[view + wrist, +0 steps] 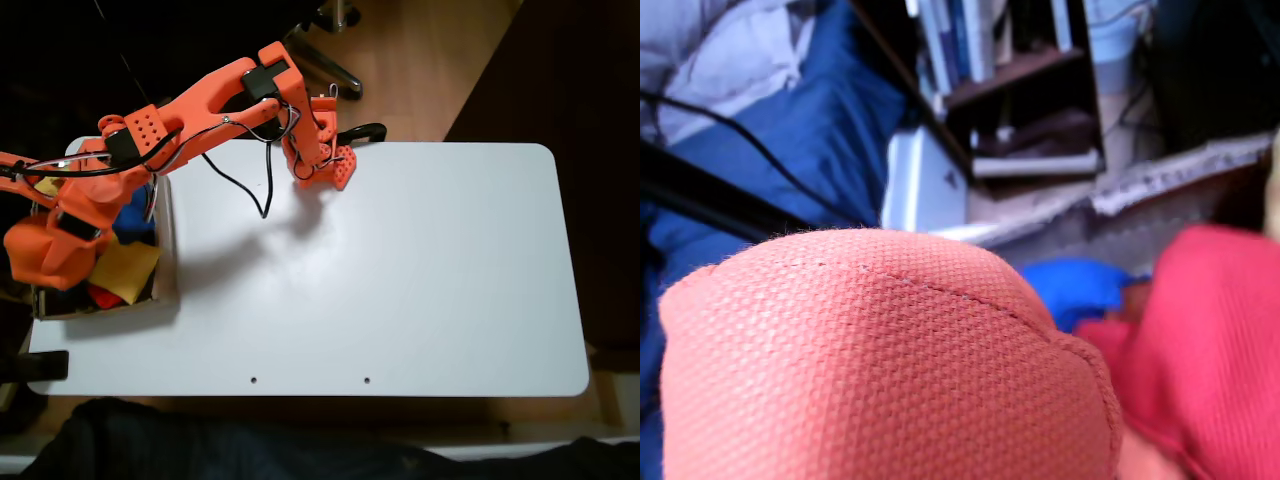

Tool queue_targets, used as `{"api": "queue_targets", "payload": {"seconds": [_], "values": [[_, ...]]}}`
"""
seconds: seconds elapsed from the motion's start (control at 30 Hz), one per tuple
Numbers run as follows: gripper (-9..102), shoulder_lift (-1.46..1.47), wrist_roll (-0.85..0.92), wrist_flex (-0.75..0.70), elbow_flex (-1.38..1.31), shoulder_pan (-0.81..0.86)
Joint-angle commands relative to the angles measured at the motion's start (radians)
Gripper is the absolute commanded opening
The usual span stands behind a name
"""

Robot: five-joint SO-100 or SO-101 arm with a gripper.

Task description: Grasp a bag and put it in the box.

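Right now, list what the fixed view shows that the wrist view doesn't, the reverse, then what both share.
Fixed view: the white table, a yellow bag inside the box at its left edge, and the orange arm reaching over the box. Wrist view: the orange bag with its weave and seam up close, shelves and blue bedding behind. Shared: the orange bag, apparently, plus the box, a blue bag and a red bag.

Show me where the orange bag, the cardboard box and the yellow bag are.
orange bag [880, 360], wrist view, on its woven cloth below the seam.
box [166, 240], fixed view, on its right wall.
yellow bag [125, 268], fixed view, on its flat top inside the box.
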State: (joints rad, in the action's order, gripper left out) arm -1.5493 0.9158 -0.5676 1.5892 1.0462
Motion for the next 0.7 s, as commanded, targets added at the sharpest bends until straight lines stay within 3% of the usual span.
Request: {"api": "queue_targets", "payload": {"seconds": [0.0,0.33,0.47,0.67], "values": [[3,-0.098,0.018,0.052,0.031,-0.006],[15,-0.161,0.066,0.087,0.172,-0.015],[25,-0.169,0.074,0.11,0.189,-0.014],[27,-0.196,0.067,0.121,0.218,-0.014]]}}
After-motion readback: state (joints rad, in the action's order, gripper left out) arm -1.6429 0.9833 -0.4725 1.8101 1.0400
